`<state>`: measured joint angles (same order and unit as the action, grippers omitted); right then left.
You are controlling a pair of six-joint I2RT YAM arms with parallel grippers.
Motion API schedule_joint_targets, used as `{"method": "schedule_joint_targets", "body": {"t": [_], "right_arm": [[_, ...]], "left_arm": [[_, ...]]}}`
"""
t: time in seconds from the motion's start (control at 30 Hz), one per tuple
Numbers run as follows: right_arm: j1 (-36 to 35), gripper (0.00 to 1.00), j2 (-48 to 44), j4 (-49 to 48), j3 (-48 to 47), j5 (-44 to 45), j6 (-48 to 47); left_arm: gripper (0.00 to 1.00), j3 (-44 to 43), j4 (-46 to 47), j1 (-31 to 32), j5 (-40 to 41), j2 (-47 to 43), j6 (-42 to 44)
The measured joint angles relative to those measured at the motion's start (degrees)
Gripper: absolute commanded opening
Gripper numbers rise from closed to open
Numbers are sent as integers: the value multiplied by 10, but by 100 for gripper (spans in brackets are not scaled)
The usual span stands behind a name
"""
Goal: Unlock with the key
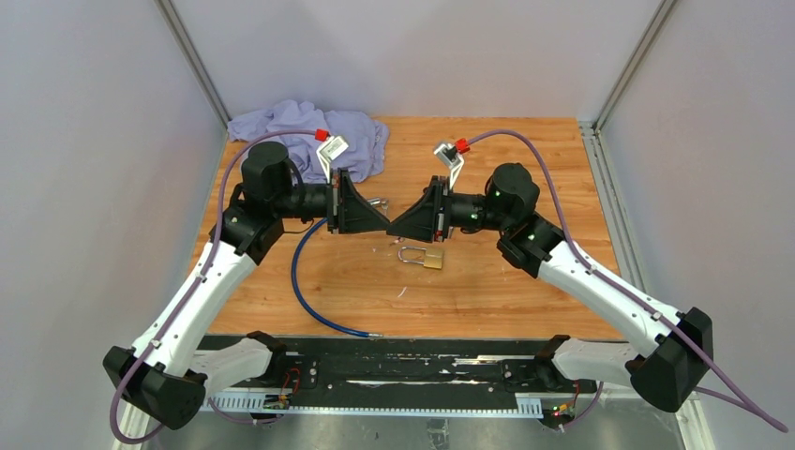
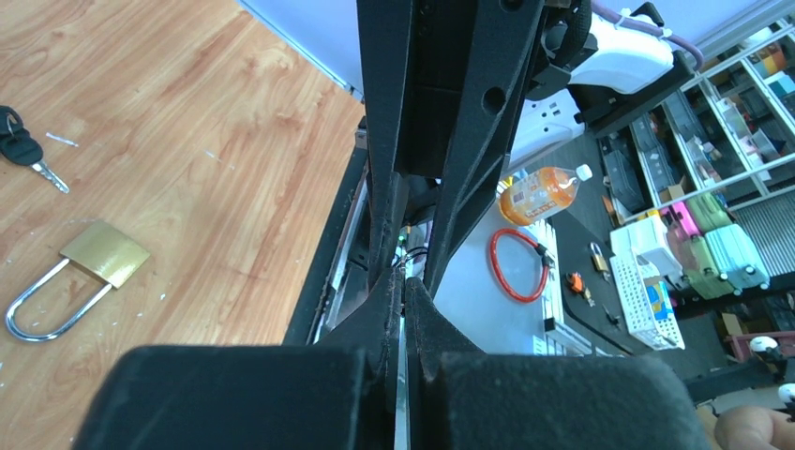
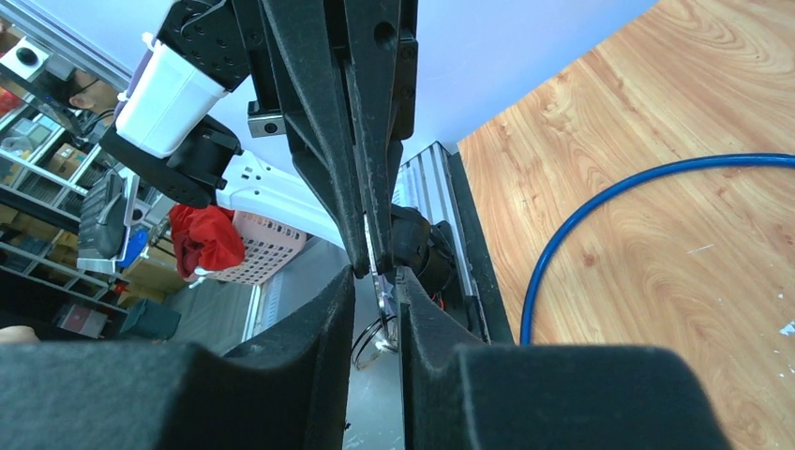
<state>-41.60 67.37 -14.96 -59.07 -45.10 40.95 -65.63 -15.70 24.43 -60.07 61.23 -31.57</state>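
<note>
Meeting tips: left gripper (image 1: 382,225) closed, right gripper (image 1: 397,227) ajar

Brass padlock (image 2: 101,253) with silver shackle, lying flat on wooden table (image 2: 234,112), black-headed key (image 2: 21,150) flat nearby, apart

High above the table, the left gripper (image 1: 383,225) and right gripper (image 1: 397,226) met tip to tip, leaving the way behind the padlock free. A cable (image 1: 298,281) curved left of it; right of it the table (image 1: 525,300) lay open.
</note>
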Motion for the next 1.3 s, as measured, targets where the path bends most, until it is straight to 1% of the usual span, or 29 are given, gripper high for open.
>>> {"method": "schedule_joint_targets", "body": {"t": [0.4,0.6,0.7,0.83,0.93,1.07,1.2,1.3], "right_arm": [[5,26,-2,-75,43,-25,48],[7,41,-12,-97,64,-16,63],[8,45,-27,-94,78,3,60],[8,49,-43,-65,74,28,40],[9,49,-48,-54,67,31,31],[20,44,-42,-47,48,15,32],[43,35,-23,-57,39,-8,54],[49,30,-17,-65,39,-15,71]], "left_arm": [[1,4,28,-11,-6,0,-28],[0,4,37,-11,-6,0,-32],[0,4,37,-11,-6,0,-32],[0,5,37,-11,-6,-3,-32],[0,5,39,-11,-7,-5,-32],[1,5,45,-11,-9,-6,-36],[0,5,52,-11,-13,-6,-42],[0,5,53,-13,-12,-6,-43]]}}
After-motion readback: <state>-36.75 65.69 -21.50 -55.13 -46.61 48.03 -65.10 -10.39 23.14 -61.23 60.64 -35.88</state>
